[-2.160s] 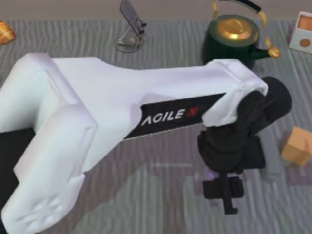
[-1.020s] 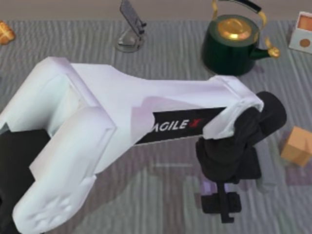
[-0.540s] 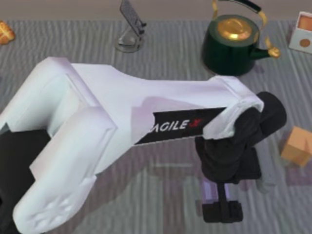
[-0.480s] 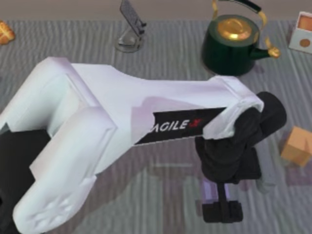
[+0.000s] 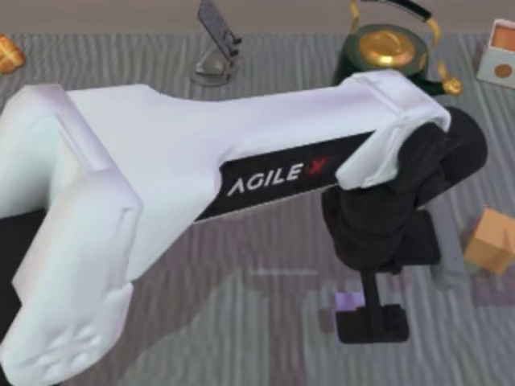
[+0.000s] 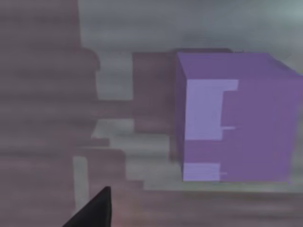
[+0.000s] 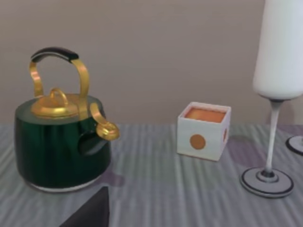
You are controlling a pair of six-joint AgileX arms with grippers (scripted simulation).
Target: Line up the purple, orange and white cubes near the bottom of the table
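The small purple cube (image 5: pixel 348 302) rests on the grey table (image 5: pixel 241 322) near its bottom edge, just left of my left gripper (image 5: pixel 372 324). In the left wrist view the purple cube (image 6: pixel 236 118) stands free on the table ahead of the gripper. Only one dark fingertip (image 6: pixel 97 208) shows, well to the side, so the gripper is open and holds nothing. The tan-orange cube (image 5: pixel 491 240) sits at the right edge. The white cube is hidden. My right gripper is outside the top view; its one fingertip (image 7: pixel 92 210) shows, spread wide.
A dark green kettle (image 5: pixel 392 50) with gold lid stands at the back right, seen also as the kettle (image 7: pixel 61 142). A white box with orange face (image 5: pixel 500 52) sits in the far right corner. A phone stand (image 5: pixel 217 40) and a bread piece (image 5: pixel 8 52) lie along the back.
My left gripper has let go of the purple cube and risen. The cube stays on the table beside the fingers. The orange cube has not moved.
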